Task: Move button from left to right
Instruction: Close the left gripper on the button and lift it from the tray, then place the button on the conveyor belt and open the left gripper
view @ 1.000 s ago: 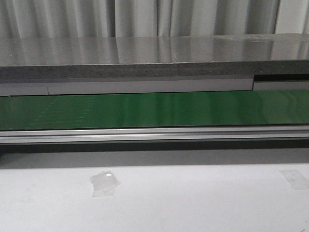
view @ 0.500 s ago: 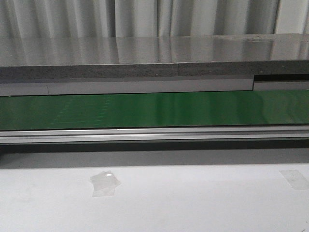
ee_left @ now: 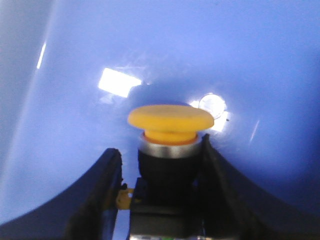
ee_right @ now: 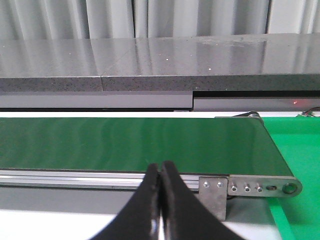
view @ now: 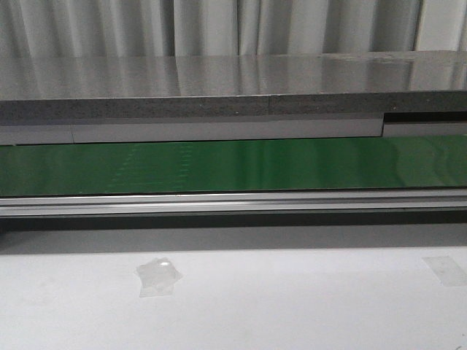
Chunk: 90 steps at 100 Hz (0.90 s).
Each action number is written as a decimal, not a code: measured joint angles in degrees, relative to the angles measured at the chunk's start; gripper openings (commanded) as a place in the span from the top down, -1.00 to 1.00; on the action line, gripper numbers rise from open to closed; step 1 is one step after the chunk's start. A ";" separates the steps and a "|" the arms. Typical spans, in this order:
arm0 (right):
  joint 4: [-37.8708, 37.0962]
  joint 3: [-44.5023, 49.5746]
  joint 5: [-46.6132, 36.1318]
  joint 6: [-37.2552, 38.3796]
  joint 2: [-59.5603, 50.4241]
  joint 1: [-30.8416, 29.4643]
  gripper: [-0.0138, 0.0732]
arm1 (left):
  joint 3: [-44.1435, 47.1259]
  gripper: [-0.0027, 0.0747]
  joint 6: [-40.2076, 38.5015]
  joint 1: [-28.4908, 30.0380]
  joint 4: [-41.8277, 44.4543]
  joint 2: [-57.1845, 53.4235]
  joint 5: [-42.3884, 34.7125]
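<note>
- Seen through the left wrist camera: glossy blue container surface [ee_left: 250,60] filling the background, curved like the inside of a bin, with bright light reflections on it; whole shape not readable from this close.
- Inside that blue surround: the button [ee_left: 170,131], yellow-orange mushroom cap on top, silver ring beneath, black body below.
- Left gripper [ee_left: 160,192] set around the button, one dark finger [ee_left: 100,195] on one side with a slim gap to the black body, the other finger close against the opposite side; jaws narrowed around the body, firm contact not clear from this view.
- Cap standing clear above the fingertips, body sunk between them; a small yellow part visible beside the body low down.
- Right wrist camera: right gripper [ee_right: 160,200] with both dark fingers pressed together, nothing between them.
- Beyond those fingers: green conveyor belt [ee_right: 130,142] on a metal frame, its end roller bracket to one side, a grey ledge [ee_right: 150,60] and pale curtain behind.
- Front camera: the same belt [view: 233,164] running across, white tabletop [view: 292,306] in front with a scrap of clear tape [view: 158,276]; neither arm nor the button visible here.
</note>
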 measured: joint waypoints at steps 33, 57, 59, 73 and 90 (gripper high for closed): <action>0.00 0.00 0.00 0.00 0.00 0.00 0.84 | 0.00 0.82 3.64 -1.60 -0.14 -10.42 1.70; 0.00 0.00 0.00 0.00 0.00 0.00 0.84 | 0.33 0.82 6.43 -7.58 -1.24 -11.26 4.79; 0.00 0.00 0.00 0.00 0.00 0.00 0.84 | 0.33 0.82 6.43 -8.11 -1.22 -11.26 4.97; 0.00 0.00 0.00 0.00 0.00 0.00 0.84 | 0.46 0.82 6.76 -10.49 -1.35 -11.26 4.97; 0.00 0.00 0.00 0.00 0.00 0.00 0.84 | 0.49 0.82 6.86 -11.38 -1.35 -11.26 4.97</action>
